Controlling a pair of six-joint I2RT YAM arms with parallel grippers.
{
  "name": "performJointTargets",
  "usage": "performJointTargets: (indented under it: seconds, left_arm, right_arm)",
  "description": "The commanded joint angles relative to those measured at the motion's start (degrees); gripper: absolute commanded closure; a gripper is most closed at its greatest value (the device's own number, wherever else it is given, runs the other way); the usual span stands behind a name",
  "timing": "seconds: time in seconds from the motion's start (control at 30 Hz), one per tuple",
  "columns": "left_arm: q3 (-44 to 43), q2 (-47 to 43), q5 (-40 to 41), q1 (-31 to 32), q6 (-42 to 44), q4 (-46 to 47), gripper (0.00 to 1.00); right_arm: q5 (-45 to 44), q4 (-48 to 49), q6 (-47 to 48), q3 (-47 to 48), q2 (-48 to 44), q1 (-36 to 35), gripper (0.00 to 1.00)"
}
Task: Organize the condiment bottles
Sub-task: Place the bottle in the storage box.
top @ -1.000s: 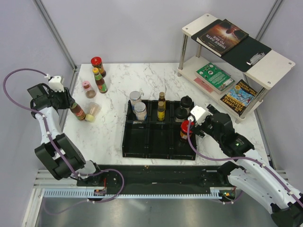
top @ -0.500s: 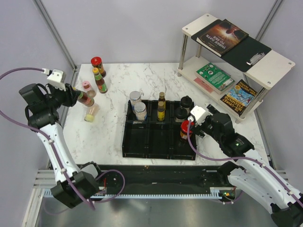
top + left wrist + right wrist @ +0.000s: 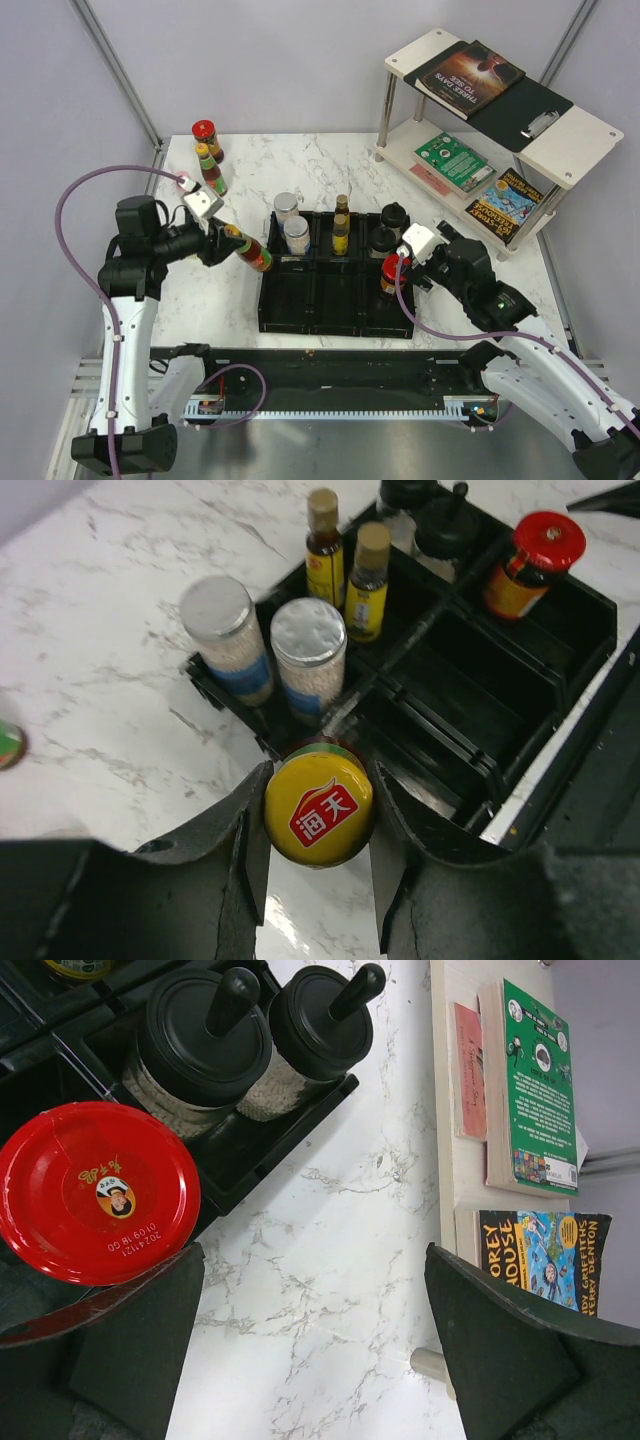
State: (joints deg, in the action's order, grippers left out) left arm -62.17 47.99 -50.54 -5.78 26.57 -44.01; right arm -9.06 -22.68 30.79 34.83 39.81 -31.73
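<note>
End effector (image 3: 225, 240), bottle (image 3: 253, 255) now seemingly trayside

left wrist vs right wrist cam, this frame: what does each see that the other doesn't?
Left wrist only: the left hand shut on a yellow-capped bottle, two silver-lidded jars, two slim bottles.
Right wrist only: the open right hand, books on the shelf.
Both: the red-capped jar, the two black-lidded jars, the black tray, the marble table.

Top camera looks steeply down over the whole desk (image 3: 300, 165); both wrist cameras look down close; all share the red-capped jar (image 3: 390, 273).
</note>
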Motion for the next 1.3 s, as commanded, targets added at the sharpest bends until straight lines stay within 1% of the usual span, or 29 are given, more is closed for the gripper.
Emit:
performJointTargets:
  seconds: [0.0,0.17,0.37,0.73,0.93,1.1,1.27]
  left_arm:
    - [1.44,-0.79,1.15,3.58,3.05,2.17,0.98]
    - [2.23,-0.53,1.68,8.32,2.97,1.56,0.98]
    - [3.63,0.18,2.64,11.75,2.61,1.47,0.98]
    - [6.62,3.6,4.13,14.48,2.08,7.0,0.98]
    - [8.47,6.5,10.37,17.2,2.44,11.74,0.98]
    - [12.07,6.59,15.11,19.14,1.91,18.42,0.98]
    - [14.53,7.03,17.58,20.54,2.52,21.59,0.98]
  right_arm:
    - [-1.22,1.85,-0.99,-0.46,-0.26,-0.09,0.02]
    - [-1.22,1.76,-0.99,-0.46,-0.09,0.0,0.02]
    - [-1.22,1.76,-0.9,-0.55,0.0,0.08,0.02]
    - [-1.14,1.76,-0.9,-0.64,0.26,0.08,0.02]
    - [-1.05,1.76,-0.9,-0.64,0.27,0.0,0.02]
    - [-1.05,1.76,-0.73,-0.73,0.53,0.0,0.02]
    - [-1.05,1.76,-0.64,-0.81,0.62,0.08,0.02]
